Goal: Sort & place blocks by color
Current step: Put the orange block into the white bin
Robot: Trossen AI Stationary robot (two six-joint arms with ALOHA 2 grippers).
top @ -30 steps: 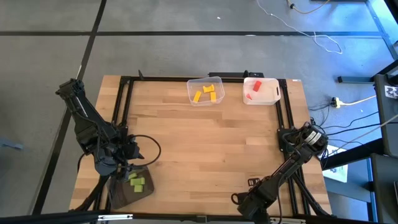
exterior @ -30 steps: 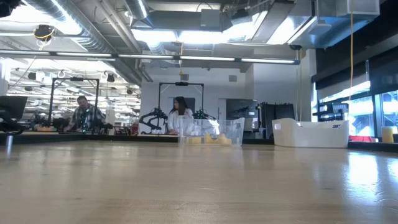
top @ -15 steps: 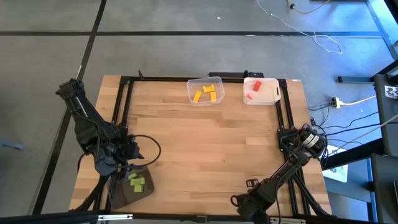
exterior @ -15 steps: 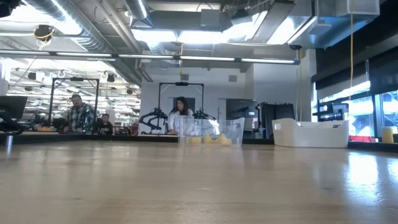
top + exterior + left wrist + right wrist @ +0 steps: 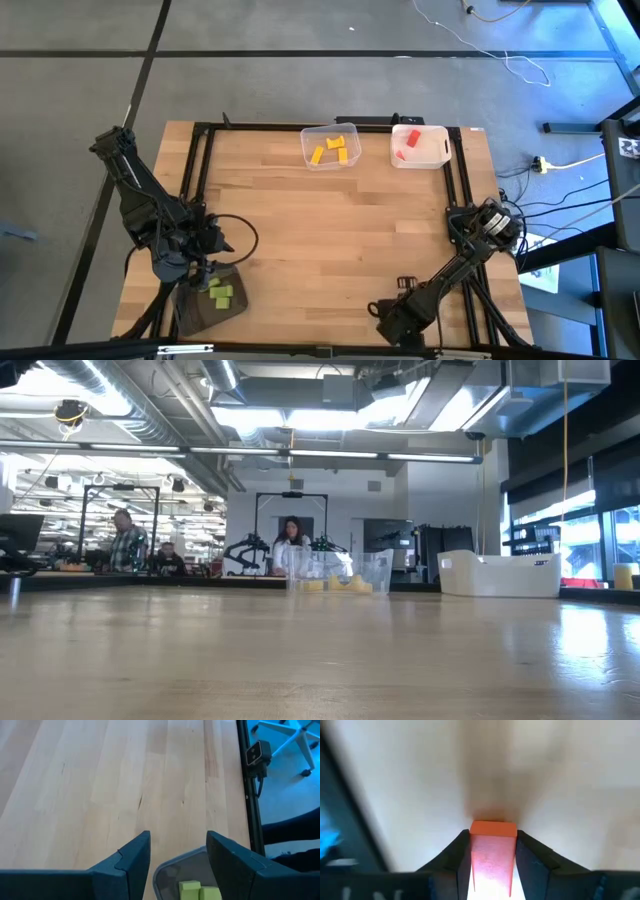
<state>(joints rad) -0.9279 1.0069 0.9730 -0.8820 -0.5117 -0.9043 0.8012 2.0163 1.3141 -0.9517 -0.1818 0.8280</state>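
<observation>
My right gripper (image 5: 383, 318) hangs by the table's near edge, right of centre, shut on a red block (image 5: 492, 852) that only the right wrist view shows. My left gripper (image 5: 207, 271) is open and holds nothing. It hovers over the far rim of the dark grey bin (image 5: 196, 306) at the near left, and its fingers (image 5: 131, 861) are well above that rim (image 5: 167, 871). Light green blocks (image 5: 220, 292) lie in this bin. Yellow-orange blocks (image 5: 333, 148) lie in the clear bin (image 5: 312, 134). Red blocks (image 5: 409, 140) lie in the white bin (image 5: 436, 150). My right gripper pinches the red block between its two fingers (image 5: 459, 856), which lie on the block's two long sides. The block's free end (image 5: 493, 828) sticks out just past the fingertips. Whether the block touches the table I cannot tell.
The clear bin (image 5: 335, 572) and the white bin (image 5: 498, 574) stand side by side at the table's far edge. Bare wood (image 5: 340, 230) lies between them and the arms. A black frame (image 5: 196, 160) runs along the table's sides. People stand in the room behind.
My right arm has shifted a little away from the near edge, with the gripper moving slightly toward the table's left. My left arm has kept still. A person in the room behind has walked a few steps.
</observation>
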